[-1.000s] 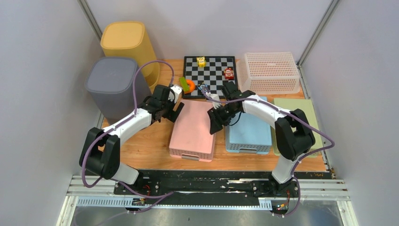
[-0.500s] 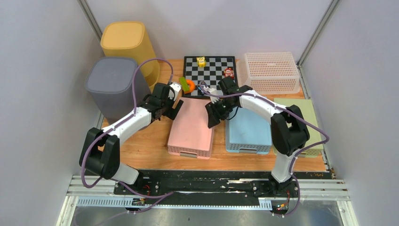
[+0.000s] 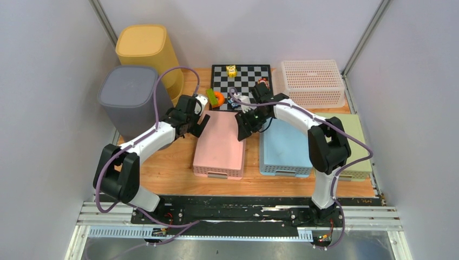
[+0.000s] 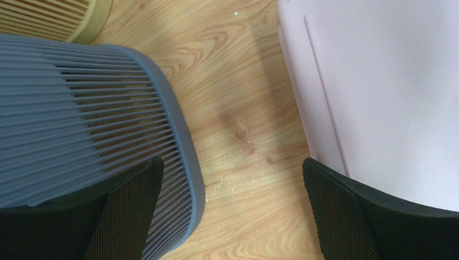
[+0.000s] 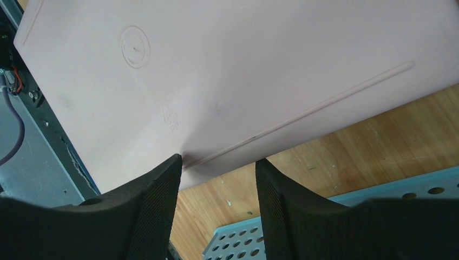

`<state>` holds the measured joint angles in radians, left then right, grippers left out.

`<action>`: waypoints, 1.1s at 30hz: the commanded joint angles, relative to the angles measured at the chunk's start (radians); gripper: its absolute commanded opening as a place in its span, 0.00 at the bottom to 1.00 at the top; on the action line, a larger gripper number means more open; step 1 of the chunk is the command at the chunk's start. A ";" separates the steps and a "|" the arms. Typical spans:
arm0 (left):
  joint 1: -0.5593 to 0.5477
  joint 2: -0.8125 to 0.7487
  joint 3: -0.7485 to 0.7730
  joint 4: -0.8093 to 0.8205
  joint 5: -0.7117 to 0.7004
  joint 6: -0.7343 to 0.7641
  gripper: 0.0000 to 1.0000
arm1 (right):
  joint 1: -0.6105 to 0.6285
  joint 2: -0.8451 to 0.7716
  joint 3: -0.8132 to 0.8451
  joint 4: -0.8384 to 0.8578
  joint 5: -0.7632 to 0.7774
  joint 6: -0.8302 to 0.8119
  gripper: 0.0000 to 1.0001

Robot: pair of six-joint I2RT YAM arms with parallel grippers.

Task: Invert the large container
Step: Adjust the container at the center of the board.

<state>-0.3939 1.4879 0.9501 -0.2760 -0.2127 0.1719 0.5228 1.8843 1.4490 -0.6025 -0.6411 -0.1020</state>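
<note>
The large container is a pink bin lying bottom up and flat on the wooden table between my two arms. Its smooth base fills the right wrist view and the right side of the left wrist view. My left gripper is open over bare wood beside the container's far left corner, holding nothing. My right gripper hangs over the container's far right edge. Its jaws stand apart with the pink edge, wood and part of a blue container between them, and one fingertip shows against the pink edge.
A grey slatted bin stands close to the left gripper, with a yellow bin behind it. A blue perforated container lies right of the pink one, then a green one. Behind are a checkerboard, an orange ring and a white basket.
My right gripper has moved back along the pink container's right side toward its far edge. The container has shifted back and still sits slightly askew. The left gripper has hardly moved.
</note>
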 commanded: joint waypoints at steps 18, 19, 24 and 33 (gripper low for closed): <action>-0.008 0.011 0.035 -0.026 0.008 -0.011 1.00 | -0.007 0.062 0.116 0.025 0.018 -0.011 0.55; -0.007 0.005 0.038 -0.030 0.004 -0.009 1.00 | -0.014 0.053 0.122 0.015 0.019 -0.012 0.55; -0.003 -0.037 0.063 -0.056 -0.004 0.001 1.00 | -0.086 -0.048 0.140 -0.048 0.016 -0.022 0.58; 0.006 -0.102 0.103 -0.092 -0.036 0.021 1.00 | -0.303 -0.232 0.064 -0.110 0.092 -0.038 0.62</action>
<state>-0.3939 1.4265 1.0199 -0.3466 -0.2363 0.1841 0.3073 1.7226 1.5478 -0.6548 -0.6109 -0.1215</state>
